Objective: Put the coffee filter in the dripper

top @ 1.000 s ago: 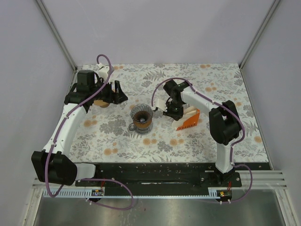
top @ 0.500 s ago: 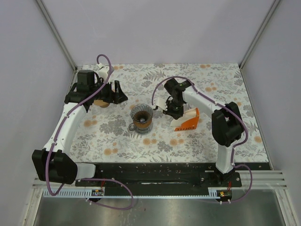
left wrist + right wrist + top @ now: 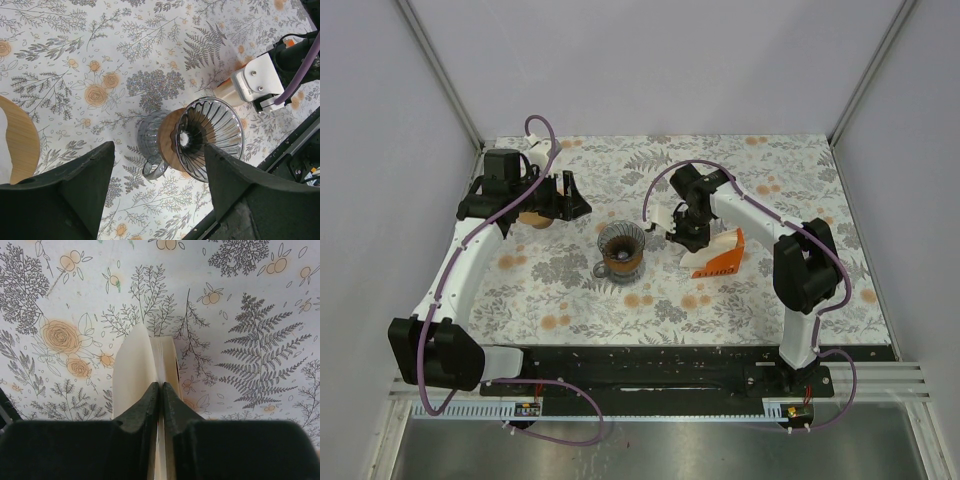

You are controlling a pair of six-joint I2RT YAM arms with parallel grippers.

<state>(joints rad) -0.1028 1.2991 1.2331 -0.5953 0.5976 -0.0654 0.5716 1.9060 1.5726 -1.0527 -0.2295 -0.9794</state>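
Note:
The glass dripper (image 3: 621, 248) with a wooden collar stands on a glass cup mid-table; it also shows in the left wrist view (image 3: 210, 137), with nothing inside it. My right gripper (image 3: 685, 235) is just right of it, shut on the edge of a cream paper coffee filter (image 3: 135, 360) at the stack of filters (image 3: 723, 240) in the orange holder (image 3: 720, 258). The fingers (image 3: 150, 400) pinch the paper tight. My left gripper (image 3: 558, 200) is open and empty, hovering left of and behind the dripper (image 3: 159, 150).
A round wooden piece (image 3: 533, 218) lies under the left arm, at the left edge of the left wrist view (image 3: 20, 145). The floral mat (image 3: 740, 180) covers the table. The black base rail (image 3: 650, 365) runs along the near edge.
The orange holder has swung from a diagonal lean to a squarer stance. My right gripper has shifted slightly right and back, still shut on the filter. The left arm has not moved.

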